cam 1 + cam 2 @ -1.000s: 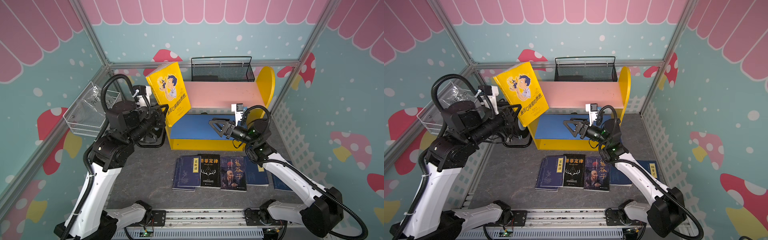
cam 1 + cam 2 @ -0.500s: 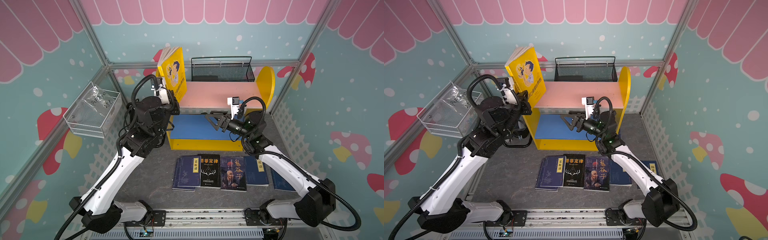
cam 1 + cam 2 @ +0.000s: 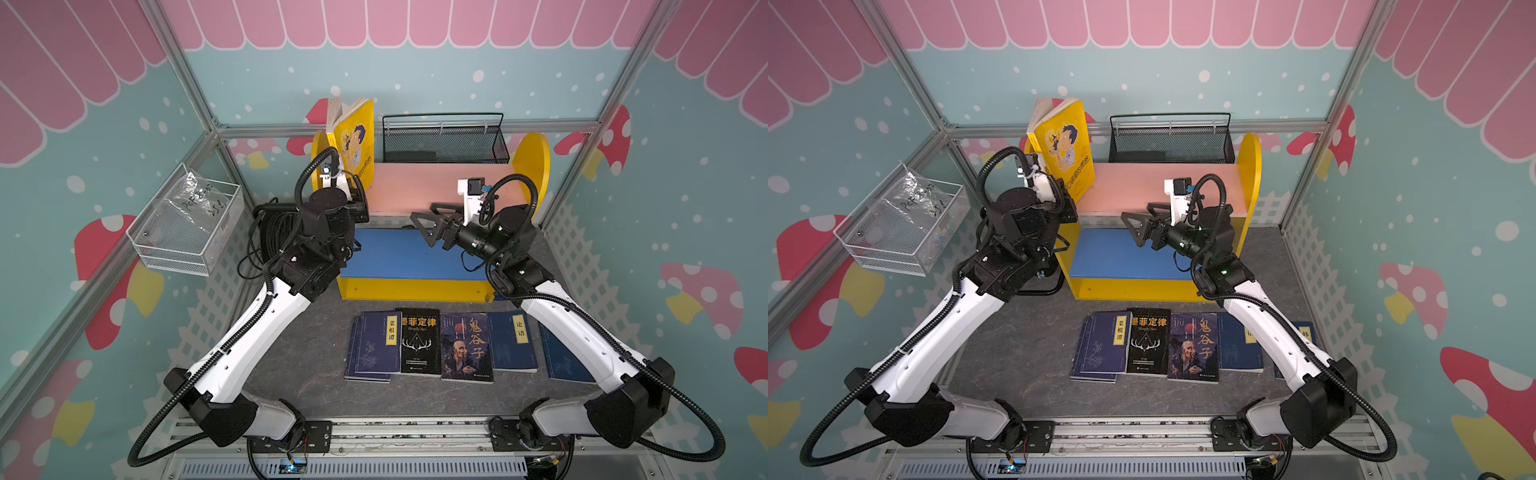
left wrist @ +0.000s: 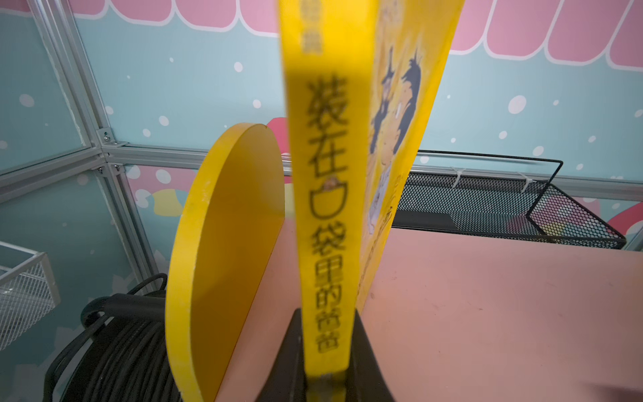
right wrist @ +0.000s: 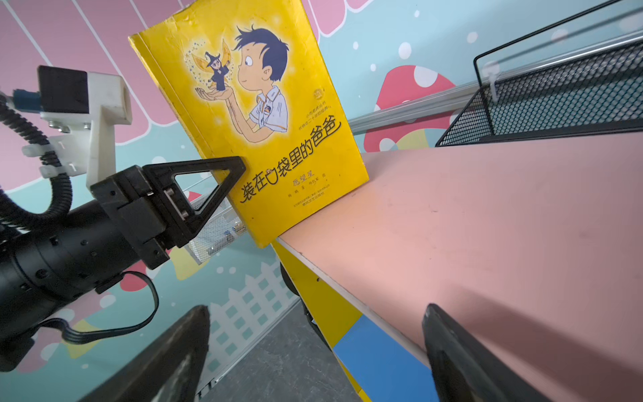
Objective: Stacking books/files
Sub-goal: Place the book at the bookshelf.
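Note:
A yellow book (image 3: 353, 137) (image 3: 1065, 145) with a cartoon boy on its cover stands upright at the left end of the pink shelf top (image 3: 436, 187), beside the round yellow end panel (image 4: 226, 226). My left gripper (image 4: 325, 313) is shut on the low end of its spine (image 4: 325, 174). One left finger (image 5: 208, 184) shows against the cover (image 5: 264, 115). My right gripper (image 3: 420, 230) (image 3: 1130, 230) (image 5: 315, 309) hangs open and holds nothing, in front of the pink shelf's edge, above the blue shelf (image 3: 395, 253). On the floor lie a navy book (image 3: 372, 347), a black one (image 3: 419, 340), a purple one (image 3: 467, 347) and another navy one (image 3: 513, 340).
A black mesh basket (image 3: 444, 141) sits at the back of the pink shelf. A wire basket (image 3: 187, 224) hangs on the left wall. A coil of black cable (image 3: 270, 232) lies left of the shelf unit. One more navy book (image 3: 565, 361) lies partly under my right arm.
My left arm carried the yellow book from a tilt left of the shelf to upright on the pink top's left end. The right jaws spread wider.

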